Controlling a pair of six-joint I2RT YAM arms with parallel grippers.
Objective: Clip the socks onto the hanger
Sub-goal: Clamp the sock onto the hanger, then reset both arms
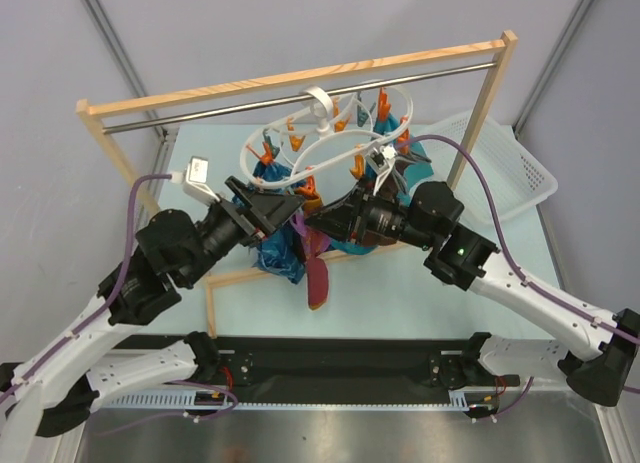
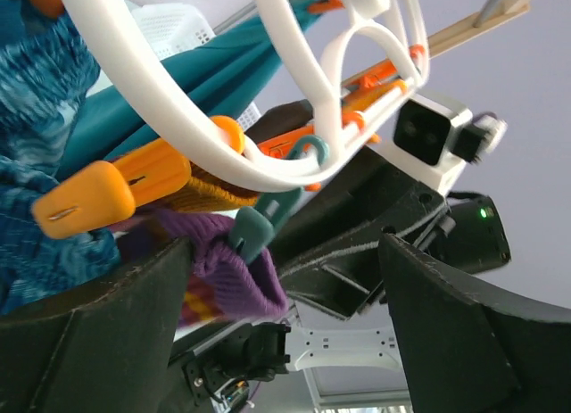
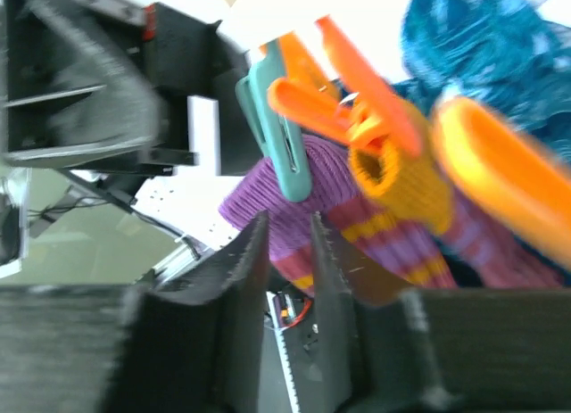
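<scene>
The hanger (image 2: 165, 92) is hanging from the metal bar (image 1: 200, 113) of the wooden rack (image 1: 300, 73), toward the far middle of the table (image 1: 400, 293). A purple sock (image 1: 318, 278) with orange stripes is dangling from the ring's near side, its tip hanging down toward the near edge of the rack. A teal clip (image 3: 284, 159) is biting its purple cuff, and an orange clip (image 3: 357, 96) is sitting just right of that, at the sock's orange part. Blue knit (image 1: 280, 248) is hanging to the left of the purple sock.

Both arms are reaching in under the ring, meeting nose to nose at the purple sock. The left gripper (image 1: 297, 211) is coming in from the left with its jaws spread wide and nothing between them; in its wrist view the clipped sock and the other arm's head are showing in the gap. The right gripper (image 1: 322, 221) is coming in from the right with its jaws only narrowly parted. The sock's upper part is lying right at its fingertips (image 3: 241, 279), and whether they are touching it cannot be told. A white basket (image 1: 510, 173) is lying at the far right, outside the rack.
</scene>
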